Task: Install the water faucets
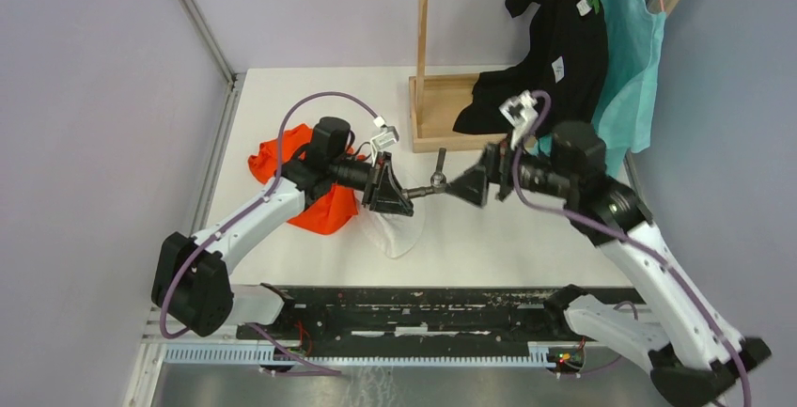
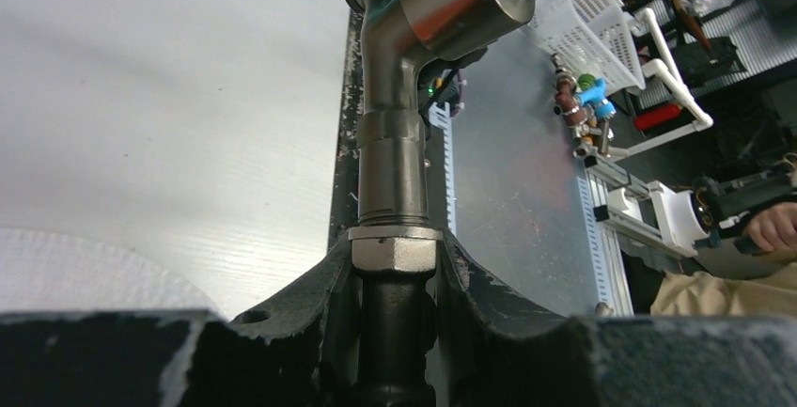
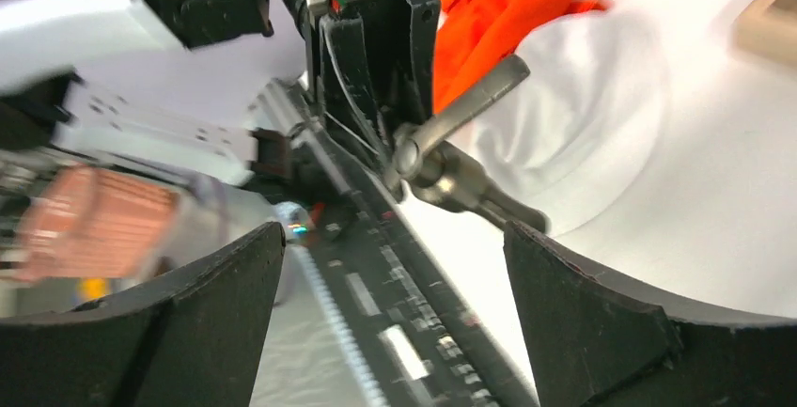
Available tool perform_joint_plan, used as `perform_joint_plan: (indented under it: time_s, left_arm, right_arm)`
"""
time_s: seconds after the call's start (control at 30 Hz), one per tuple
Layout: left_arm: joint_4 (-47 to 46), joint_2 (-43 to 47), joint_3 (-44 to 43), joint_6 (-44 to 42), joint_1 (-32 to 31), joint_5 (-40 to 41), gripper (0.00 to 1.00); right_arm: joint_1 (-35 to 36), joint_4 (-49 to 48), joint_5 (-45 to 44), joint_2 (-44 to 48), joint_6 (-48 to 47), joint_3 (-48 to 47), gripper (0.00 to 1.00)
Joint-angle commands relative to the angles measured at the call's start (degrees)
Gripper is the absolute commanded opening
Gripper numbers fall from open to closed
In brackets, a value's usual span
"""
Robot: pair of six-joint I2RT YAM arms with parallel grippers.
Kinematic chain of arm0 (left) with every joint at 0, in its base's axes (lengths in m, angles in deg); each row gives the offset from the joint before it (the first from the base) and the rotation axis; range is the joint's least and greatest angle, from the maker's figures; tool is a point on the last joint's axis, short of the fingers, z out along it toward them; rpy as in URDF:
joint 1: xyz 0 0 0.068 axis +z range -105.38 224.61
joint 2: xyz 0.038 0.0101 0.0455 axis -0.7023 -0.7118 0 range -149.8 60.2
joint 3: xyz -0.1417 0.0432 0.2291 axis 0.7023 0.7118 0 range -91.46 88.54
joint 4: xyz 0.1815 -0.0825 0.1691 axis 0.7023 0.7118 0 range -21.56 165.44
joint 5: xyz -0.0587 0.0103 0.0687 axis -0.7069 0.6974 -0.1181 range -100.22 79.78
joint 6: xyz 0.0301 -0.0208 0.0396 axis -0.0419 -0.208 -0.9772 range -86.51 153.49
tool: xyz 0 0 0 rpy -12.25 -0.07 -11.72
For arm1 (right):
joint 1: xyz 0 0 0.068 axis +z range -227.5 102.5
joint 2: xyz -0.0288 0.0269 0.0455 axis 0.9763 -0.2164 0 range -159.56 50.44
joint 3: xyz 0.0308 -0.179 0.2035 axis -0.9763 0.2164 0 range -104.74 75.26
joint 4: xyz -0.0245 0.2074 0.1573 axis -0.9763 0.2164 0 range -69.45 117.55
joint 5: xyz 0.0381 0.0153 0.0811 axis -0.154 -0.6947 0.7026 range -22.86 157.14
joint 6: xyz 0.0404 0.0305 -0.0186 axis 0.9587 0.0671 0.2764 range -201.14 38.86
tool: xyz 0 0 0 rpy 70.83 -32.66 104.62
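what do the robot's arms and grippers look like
The left arm and right arm have white shells, black joints and bases, and a purple cable looped along each. The left gripper and right gripper are black, wedge-shaped, with two scuffed fingers.

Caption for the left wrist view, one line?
Left gripper shut on the faucet just below its hex nut.

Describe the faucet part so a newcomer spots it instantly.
On the white table, look where the two arms nearly meet. The faucet is the short grey metal elbow with a hex nut, clamped in the left gripper and facing the open right gripper. Unlike the orange cloth and wooden stand nearby, it is small bare metal.
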Motion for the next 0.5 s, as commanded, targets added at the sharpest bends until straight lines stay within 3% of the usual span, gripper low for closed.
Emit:
perform_joint_plan:
  time_s: [0.0, 0.13, 0.47]
  left_arm:
    - [-2.2, 0.0, -1.6, -0.9, -0.5, -6.7, 0.03]
    - [-2.2, -0.5, -2.1, -0.6, -0.6, -8.4, 0.03]
    - [-2.2, -0.1, -2.6, 0.5, -0.9, -9.8, 0.03]
  right_arm:
    - [-0.2, -12.7, -9.1, 15.3, -23.3, 16.1, 0.92]
    - [-0.2, -18.5, -8.7, 16.4, -28.3, 20.8, 0.94]
    - [-0.1, -28.4, 10.0, 6.4, -26.7, 20.2, 0.9]
